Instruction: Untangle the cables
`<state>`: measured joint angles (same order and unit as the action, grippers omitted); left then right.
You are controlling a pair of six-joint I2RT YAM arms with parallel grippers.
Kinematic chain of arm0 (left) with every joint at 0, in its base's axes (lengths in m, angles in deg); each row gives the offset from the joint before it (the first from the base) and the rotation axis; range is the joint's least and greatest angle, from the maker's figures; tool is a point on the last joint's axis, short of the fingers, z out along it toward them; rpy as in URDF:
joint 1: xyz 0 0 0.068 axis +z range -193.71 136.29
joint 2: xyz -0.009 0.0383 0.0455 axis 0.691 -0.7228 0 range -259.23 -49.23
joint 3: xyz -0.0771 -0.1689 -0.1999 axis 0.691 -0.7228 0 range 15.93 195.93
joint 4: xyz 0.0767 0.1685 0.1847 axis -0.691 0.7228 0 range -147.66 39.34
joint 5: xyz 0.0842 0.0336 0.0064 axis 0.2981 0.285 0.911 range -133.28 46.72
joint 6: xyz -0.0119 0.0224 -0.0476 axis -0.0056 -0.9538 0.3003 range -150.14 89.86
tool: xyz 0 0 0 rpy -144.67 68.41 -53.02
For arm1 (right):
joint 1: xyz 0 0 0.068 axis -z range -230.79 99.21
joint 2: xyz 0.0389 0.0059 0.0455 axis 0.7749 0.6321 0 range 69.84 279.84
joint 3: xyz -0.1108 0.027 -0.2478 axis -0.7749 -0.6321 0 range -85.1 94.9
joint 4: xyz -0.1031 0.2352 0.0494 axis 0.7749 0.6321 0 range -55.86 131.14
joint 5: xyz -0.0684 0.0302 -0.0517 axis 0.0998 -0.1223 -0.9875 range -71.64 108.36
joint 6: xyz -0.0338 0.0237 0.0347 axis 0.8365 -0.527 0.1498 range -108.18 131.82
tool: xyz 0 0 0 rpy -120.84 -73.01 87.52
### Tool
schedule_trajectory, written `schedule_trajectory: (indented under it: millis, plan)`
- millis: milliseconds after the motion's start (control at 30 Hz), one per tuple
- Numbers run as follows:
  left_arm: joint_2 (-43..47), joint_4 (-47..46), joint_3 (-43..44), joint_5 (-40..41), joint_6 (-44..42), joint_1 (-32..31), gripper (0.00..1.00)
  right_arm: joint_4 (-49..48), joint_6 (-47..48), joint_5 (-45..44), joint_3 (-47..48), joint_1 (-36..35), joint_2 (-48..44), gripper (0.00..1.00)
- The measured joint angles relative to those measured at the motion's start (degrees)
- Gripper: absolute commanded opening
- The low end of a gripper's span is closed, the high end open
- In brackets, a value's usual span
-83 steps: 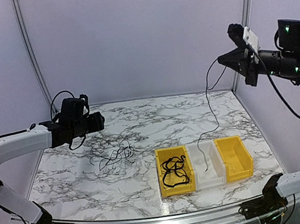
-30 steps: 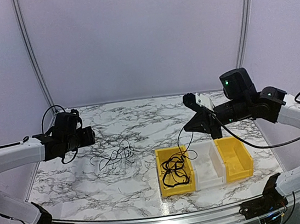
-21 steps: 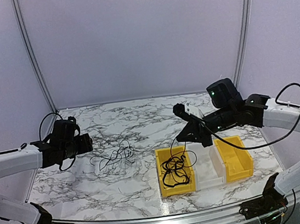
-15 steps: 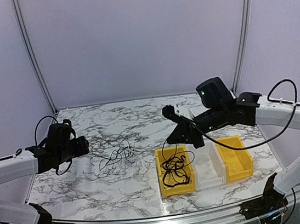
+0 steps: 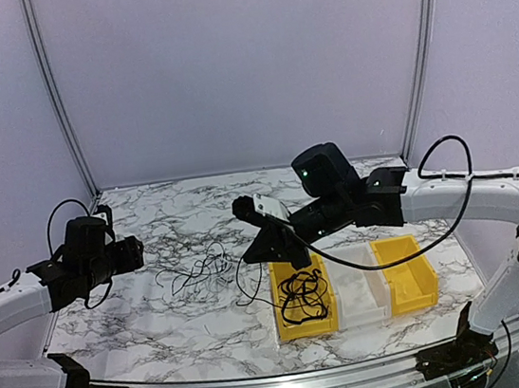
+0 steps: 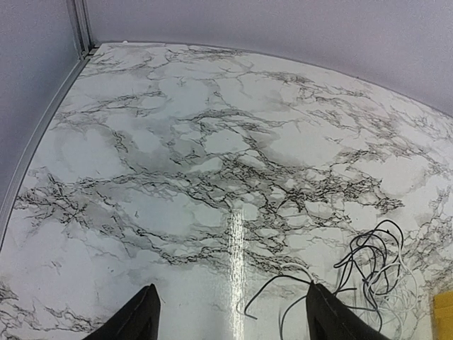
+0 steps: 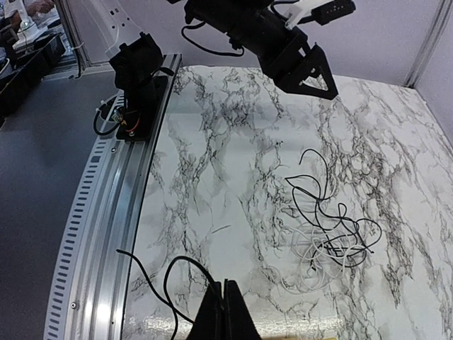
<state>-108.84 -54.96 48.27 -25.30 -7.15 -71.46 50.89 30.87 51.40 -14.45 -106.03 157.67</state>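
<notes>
Three bins [image 5: 306, 332]; R pincer [image 7: 225, 306] nips 1 blk cable [image 7: 180, 258]; L pincer [image 6: 230, 320] spread wide.

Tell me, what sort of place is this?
Likely a robotics lab test cell: plain walls enclosing a marble-patterned table, robot arms left and right, plus plastic bins and loose cables.

Tabletop [image 5: 134, 330]: glossy white marble pattern with dark veins.
Left yellow bin [image 5: 306, 330]: near the near edge, right of centre.
White bin [image 5: 363, 310]: between both yellow bins, touching each.
Right yellow bin [image 5: 413, 281]: toward the right edge.
Metal rail [image 5: 266, 385]: along the near edge.
Walls [image 5: 242, 62]: plain pale lilac panels.
</notes>
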Motion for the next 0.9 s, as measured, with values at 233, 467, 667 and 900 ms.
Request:
schedule_trajectory:
  millis: [233,467,667,900]
  plan:
    - [1.8,1.1,-1.0,-0.5,0.9,0.0,0.74,-6.8,-0.9,-1.9,-6.7,2.1,0.1,0.0]
    - [3.6,1.5,-2.4,-0.3,4.9,0.0,0.74,-7.1,1.0,-5.0,-10.8,10.2,-1.5,0.0]
    - [3.7,1.7,-2.6,0.2,8.2,0.0,0.74,-7.3,3.5,-12.6,-15.6,11.3,-3.9,0.0]
    - [4.5,1.7,-3.1,1.1,10.3,0.0,0.74,-5.3,7.7,-20.3,-17.0,11.1,-4.3,0.0]
